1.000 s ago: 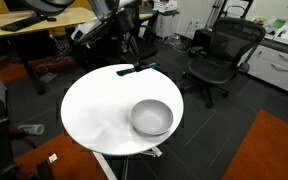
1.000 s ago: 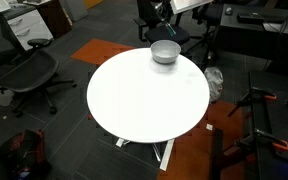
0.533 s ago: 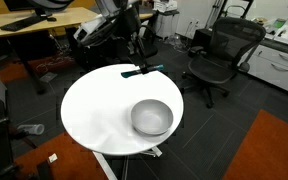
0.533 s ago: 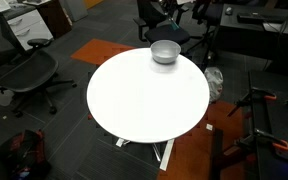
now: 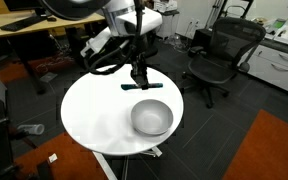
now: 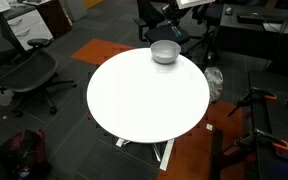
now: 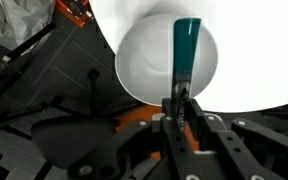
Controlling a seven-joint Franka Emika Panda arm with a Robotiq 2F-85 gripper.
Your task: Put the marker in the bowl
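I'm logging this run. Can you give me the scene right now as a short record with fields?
gripper: shut on the marker
marker: teal, held near its middle, its length seen against the bowl in the wrist view
bowl: light grey, upright, nothing inside, on the round white table
task state: marker not yet in the bowl
surroundings: office chair beyond the table

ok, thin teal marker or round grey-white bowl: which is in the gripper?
The marker, clamped in the gripper; the bowl sits free on the round white table.
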